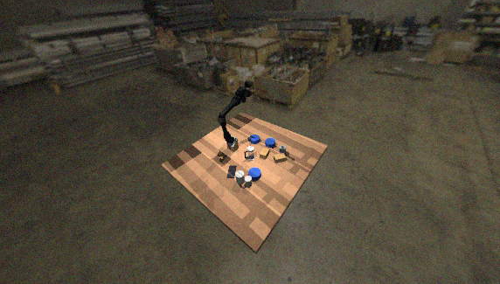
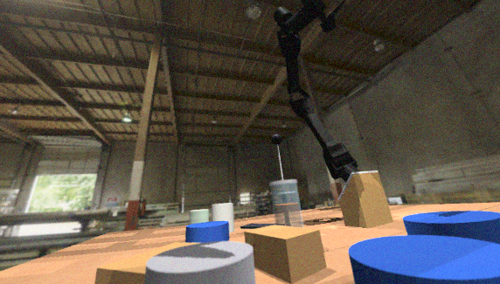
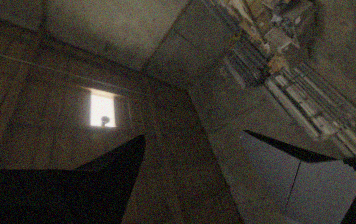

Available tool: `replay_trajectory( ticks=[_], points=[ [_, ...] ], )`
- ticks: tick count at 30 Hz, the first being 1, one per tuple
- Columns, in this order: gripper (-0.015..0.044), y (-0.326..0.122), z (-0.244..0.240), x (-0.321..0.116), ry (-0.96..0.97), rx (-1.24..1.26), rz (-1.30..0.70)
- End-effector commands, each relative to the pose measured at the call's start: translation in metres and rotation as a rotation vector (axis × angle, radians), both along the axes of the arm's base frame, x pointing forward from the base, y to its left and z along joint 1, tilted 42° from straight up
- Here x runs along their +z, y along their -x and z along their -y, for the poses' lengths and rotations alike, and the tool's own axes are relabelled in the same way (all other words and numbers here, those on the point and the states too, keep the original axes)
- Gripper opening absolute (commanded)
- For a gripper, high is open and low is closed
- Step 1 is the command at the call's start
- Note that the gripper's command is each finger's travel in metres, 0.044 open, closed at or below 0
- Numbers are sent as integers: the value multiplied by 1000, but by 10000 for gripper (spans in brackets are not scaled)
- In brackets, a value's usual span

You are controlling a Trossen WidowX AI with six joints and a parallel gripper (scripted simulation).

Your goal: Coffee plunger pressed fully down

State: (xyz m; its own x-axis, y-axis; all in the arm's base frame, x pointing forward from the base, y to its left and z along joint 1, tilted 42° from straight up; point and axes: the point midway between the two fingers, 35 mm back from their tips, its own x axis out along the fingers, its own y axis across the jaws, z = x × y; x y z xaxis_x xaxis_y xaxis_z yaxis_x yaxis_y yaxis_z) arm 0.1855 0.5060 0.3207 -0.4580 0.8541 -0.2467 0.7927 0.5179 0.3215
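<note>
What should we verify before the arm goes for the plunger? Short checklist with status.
1. Gripper open and holding nothing: ok; fingers stand wide apart, nothing between them in the wrist view.
2. French press upright on the wooden board: ok.
3. Plunger knob raised, rod extended above the lid: ok, not yet pressed.
4. Gripper lined up over the knob: not ok; the arm reaches high, well above the knob and off to one side.
5. Descent path free: cannot tell; a tan block stands near the arm's base, white cylinder near the press, depth gaps unclear.
6. Wrist camera sees the press: not ok; the press is not in its view.
</note>
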Motion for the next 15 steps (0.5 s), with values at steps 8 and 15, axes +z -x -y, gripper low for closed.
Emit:
replay_trajectory(
  ticks=[8,15],
  points=[
    [440,-29,24,-52,159,-206,328],
    [440,-59,99,-120,515,-276,820]
  ],
)
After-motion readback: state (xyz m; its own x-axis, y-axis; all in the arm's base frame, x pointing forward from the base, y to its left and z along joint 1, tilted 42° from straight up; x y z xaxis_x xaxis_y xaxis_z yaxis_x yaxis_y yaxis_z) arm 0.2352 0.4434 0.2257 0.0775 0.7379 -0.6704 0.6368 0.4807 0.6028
